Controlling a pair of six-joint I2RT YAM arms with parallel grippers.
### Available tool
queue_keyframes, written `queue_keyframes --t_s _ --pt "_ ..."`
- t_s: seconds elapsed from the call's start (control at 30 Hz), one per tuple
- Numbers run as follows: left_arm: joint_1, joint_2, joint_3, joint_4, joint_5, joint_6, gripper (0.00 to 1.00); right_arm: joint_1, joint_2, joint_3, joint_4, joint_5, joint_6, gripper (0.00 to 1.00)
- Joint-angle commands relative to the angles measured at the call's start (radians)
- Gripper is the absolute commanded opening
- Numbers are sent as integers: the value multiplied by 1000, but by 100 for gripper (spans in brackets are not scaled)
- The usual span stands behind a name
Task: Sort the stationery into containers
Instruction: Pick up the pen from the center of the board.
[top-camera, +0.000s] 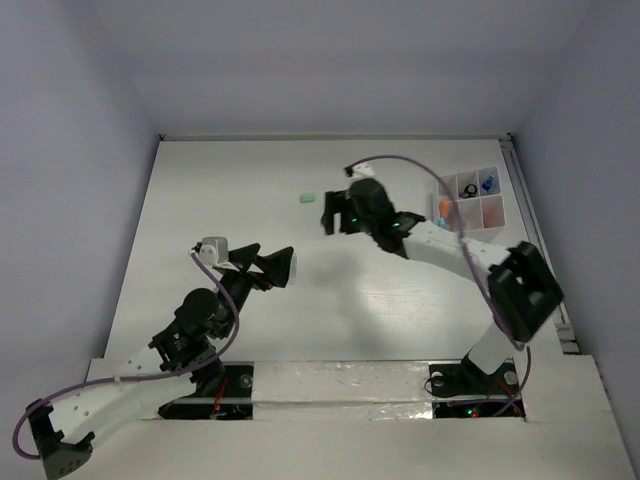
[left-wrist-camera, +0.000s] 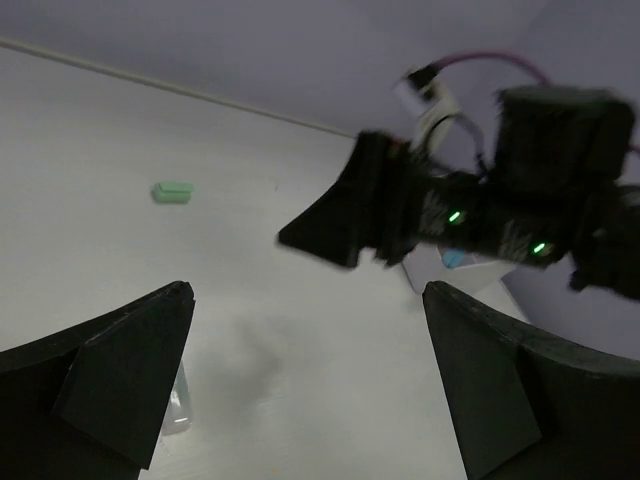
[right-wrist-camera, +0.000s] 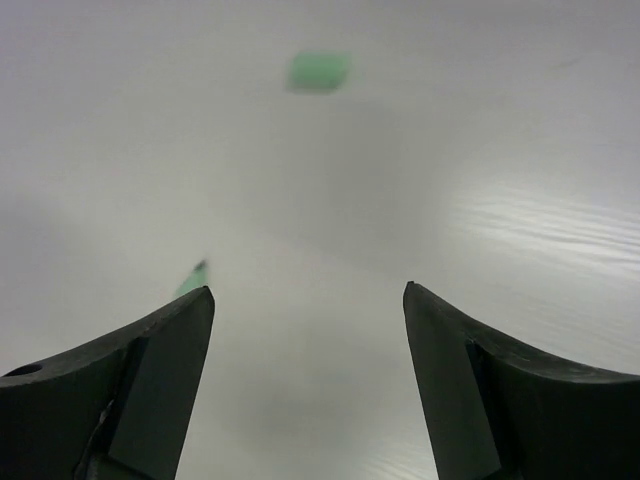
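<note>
**Right gripper** (right-wrist-camera: 308, 290): The two fingers (right-wrist-camera: 130, 390) stand well apart. Nothing lies between them. In the right wrist view, only bare table (right-wrist-camera: 520, 180) shows in the gap. A small green sliver (right-wrist-camera: 192, 280) with a dark tip shows at the inner edge of the finger on the view's left. It is too hidden to identify.

**Left gripper** (left-wrist-camera: 308, 290): The fingers (left-wrist-camera: 120, 380) are spread wide and hold nothing. The gripper hangs above the table near its middle and is not touching any item.

**Green eraser** (top-camera: 308, 198): This small block lies flat on the table, just beyond the right gripper's fingertips and apart from them. It appears blurred in the right wrist view, ahead of the open jaws.

**Tray** (top-camera: 497, 222): The white divided tray sits at the far right of the table, well apart from the green eraser. The right arm's forearm crosses its near-left corner. An orange item (top-camera: 440, 208) lies in a left-side compartment. A black ring (top-camera: 468, 187) and a blue clip (top-camera: 489, 183) occupy two neighbouring compartments of the far row.
</note>
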Motion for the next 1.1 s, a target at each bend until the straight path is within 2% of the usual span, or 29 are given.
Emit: queue_keyframes --t_s 0.0,0.13,0.27,0.47,0.5,0.57,0.6,0.73,0.77,0.83,0.87,0.9,0.97,1.07 --pt "0 -53 78 -31 -87 -57 99 132 164 118 -91 -84 81 84" --pt "0 -90 80 -116 -166 -99 99 231 355 250 -139 -57 81 84" --pt "0 -115 78 -186 -198 -142 99 257 457 347 -195 -74 91 82" --pt "0 -130 74 -234 -213 -161 99 276 554 424 -220 -87 107 72" --pt "0 -127 72 -234 -213 -163 99 276 577 439 -223 -77 107 63" --pt "0 -118 72 -236 -210 -163 99 276 598 456 -255 -64 99 52" --pt "0 -109 69 -239 -207 -164 99 276 606 465 -271 -42 99 41" --pt "0 -98 41 -243 -161 -182 98 276 589 451 -303 1 84 34" --pt "0 -102 32 -248 -155 -189 96 276 580 444 -306 13 75 25" --pt "0 -107 8 -263 -123 -210 94 276 543 419 -294 57 72 17" --pt "0 -105 0 -266 -109 -218 92 276 531 399 -289 67 67 15" --pt "0 -102 -15 -269 -91 -225 79 276 520 393 -283 74 65 13" --pt "0 -99 -31 -259 -33 -245 69 255 487 379 -263 78 56 9" --pt "0 -81 -55 -234 26 -268 66 215 444 346 -229 72 46 7"
